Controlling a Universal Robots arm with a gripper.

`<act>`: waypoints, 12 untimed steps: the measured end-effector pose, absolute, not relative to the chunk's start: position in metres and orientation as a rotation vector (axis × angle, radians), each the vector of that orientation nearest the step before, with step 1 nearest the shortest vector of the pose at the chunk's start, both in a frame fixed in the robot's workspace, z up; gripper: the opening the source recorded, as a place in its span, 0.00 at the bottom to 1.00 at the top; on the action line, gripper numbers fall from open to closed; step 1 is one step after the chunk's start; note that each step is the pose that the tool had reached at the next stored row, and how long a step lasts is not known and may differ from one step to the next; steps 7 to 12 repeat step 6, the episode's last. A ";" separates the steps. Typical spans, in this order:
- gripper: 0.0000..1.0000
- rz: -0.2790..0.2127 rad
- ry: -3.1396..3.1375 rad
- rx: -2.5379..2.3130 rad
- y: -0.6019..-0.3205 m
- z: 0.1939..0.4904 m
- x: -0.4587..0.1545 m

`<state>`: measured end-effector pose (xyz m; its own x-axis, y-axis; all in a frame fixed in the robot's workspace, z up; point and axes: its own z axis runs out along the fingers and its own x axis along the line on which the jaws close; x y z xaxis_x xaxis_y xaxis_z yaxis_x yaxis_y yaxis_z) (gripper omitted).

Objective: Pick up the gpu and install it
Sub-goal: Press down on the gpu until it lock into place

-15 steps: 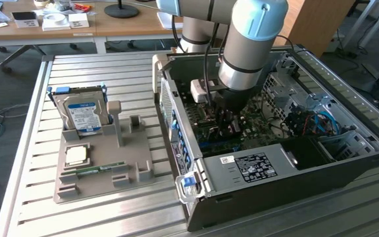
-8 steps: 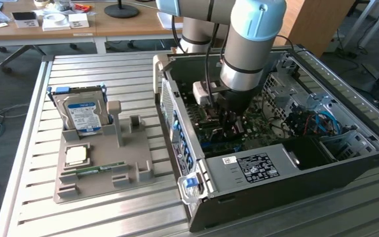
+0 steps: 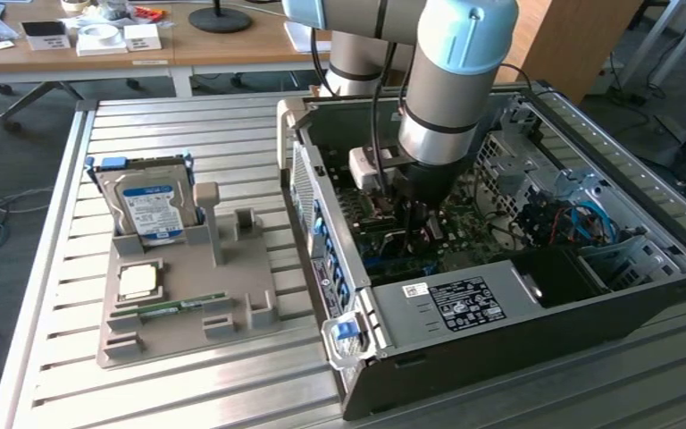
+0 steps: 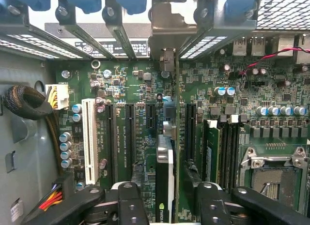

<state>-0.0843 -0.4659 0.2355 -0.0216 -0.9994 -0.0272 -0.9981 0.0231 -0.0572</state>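
Observation:
The gpu [image 4: 164,172] stands on edge in a motherboard slot inside the open computer case [image 3: 581,304]. Its silvery bracket [image 4: 164,22] sits against the case's rear slot openings. My gripper [image 4: 170,196] straddles the card, with one black finger [image 4: 131,205] on each side of it. A visible gap separates each finger from the card, so the gripper is open and holds nothing. In the exterior view the arm reaches down into the case, with the gripper [image 3: 418,219] low over the motherboard.
A white expansion slot [image 4: 88,138], memory slots [image 4: 227,147] and the processor socket [image 4: 273,179] flank the card. A cable bundle [image 4: 29,101] lies by the case wall. Outside, a grey fixture [image 3: 188,331] holds a hard drive [image 3: 153,210], a processor [image 3: 138,281] and a memory stick [image 3: 182,308].

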 end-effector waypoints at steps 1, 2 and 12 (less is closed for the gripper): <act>0.46 -0.034 2.203 -2.155 -0.466 0.236 -0.084; 0.46 -0.034 2.203 -2.155 -0.466 0.236 -0.084; 0.46 -0.034 2.203 -2.155 -0.466 0.236 -0.084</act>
